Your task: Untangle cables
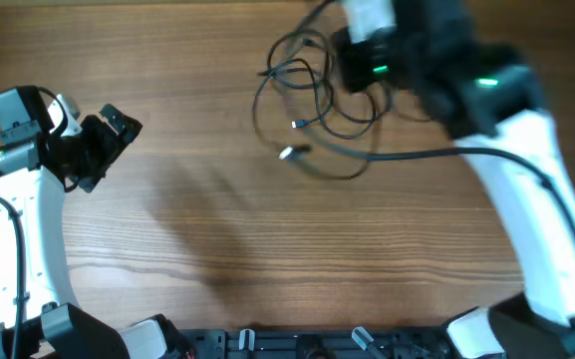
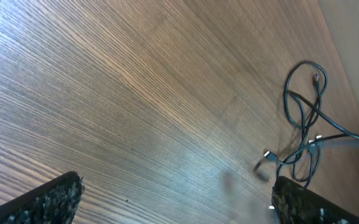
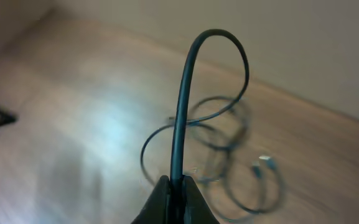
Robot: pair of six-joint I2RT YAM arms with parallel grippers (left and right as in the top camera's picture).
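Observation:
The cables (image 1: 312, 105) are thin black cords in loose tangled loops at the far middle of the wooden table, with small silver plugs showing. They also show at the right of the left wrist view (image 2: 303, 124). My right gripper (image 3: 176, 183) is shut on a cable (image 3: 185, 93) that arches up from the jaws, above the blurred loops on the table (image 3: 229, 162). In the overhead view the right gripper (image 1: 352, 55) sits over the tangle's far right side. My left gripper (image 1: 118, 135) is open and empty at the far left, well away from the cables; its fingers (image 2: 173, 202) frame bare wood.
The wooden table (image 1: 167, 229) stretches between the two arms. The right arm's own thicker black cable (image 1: 436, 152) runs along near the tangle. A black rail (image 1: 297, 344) lies along the table's near edge. A pale wall edge (image 3: 291, 43) stands beyond the table.

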